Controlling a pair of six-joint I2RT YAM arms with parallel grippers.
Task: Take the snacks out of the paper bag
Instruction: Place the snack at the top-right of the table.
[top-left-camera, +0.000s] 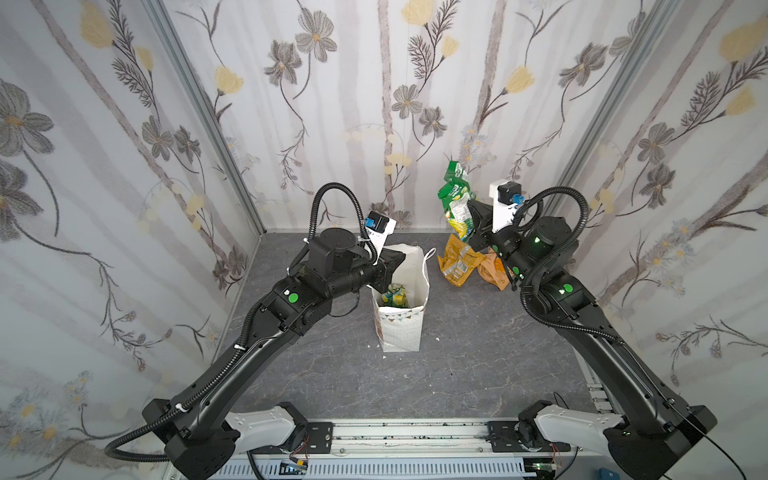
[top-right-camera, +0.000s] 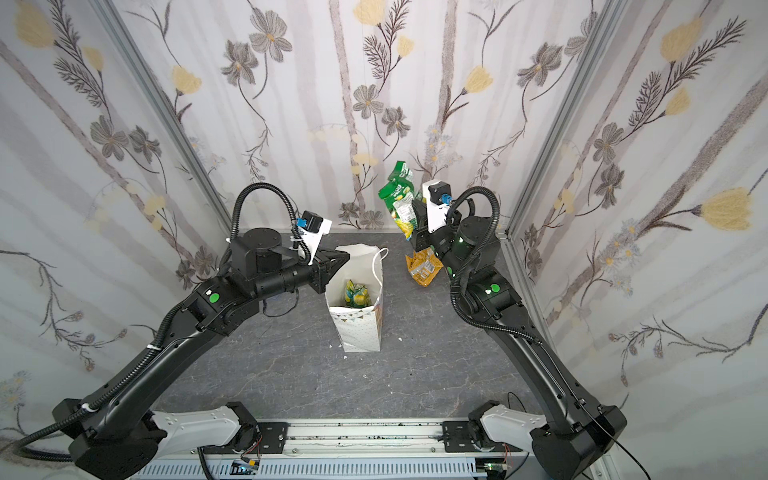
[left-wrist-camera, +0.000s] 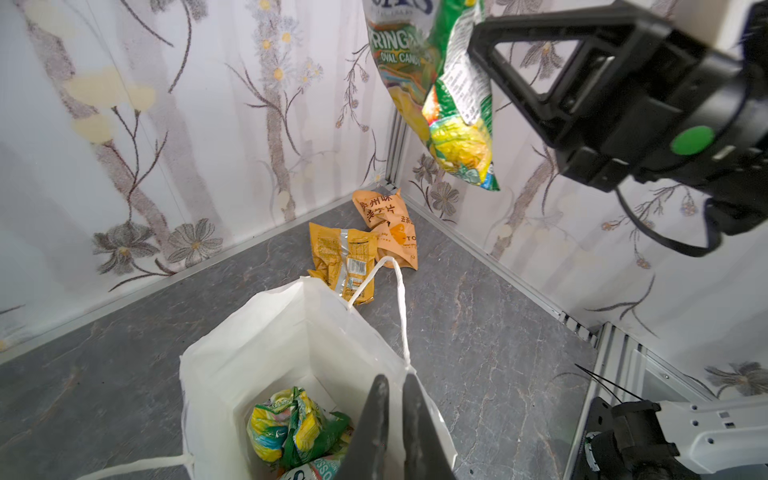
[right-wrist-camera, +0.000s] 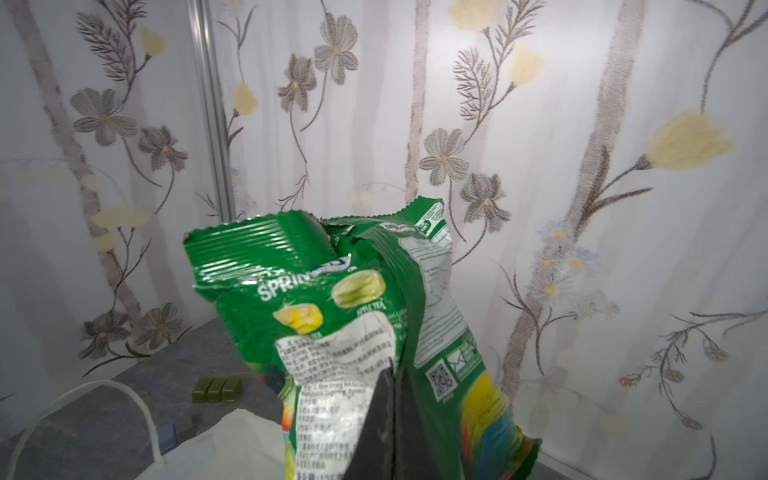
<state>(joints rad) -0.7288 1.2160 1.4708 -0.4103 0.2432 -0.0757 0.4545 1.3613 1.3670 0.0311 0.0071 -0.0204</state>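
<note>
right gripper: fingers fully closed on the green packet. It's held in the air, right of centre in the upper half of both top views. The packet hangs above the orange packets, which lie on the table near the back right corner.

left gripper: fingers nearly together astride the rim of the paper bag, next to where a cord handle is attached. Looks like a pinch on the wall.

Bag is upright at centre frame with its mouth open. Inside is a crumpled green-yellow packet, with another packet partly visible under it.

Right wrist view, lower left: three dark green blocks on the table.
</note>
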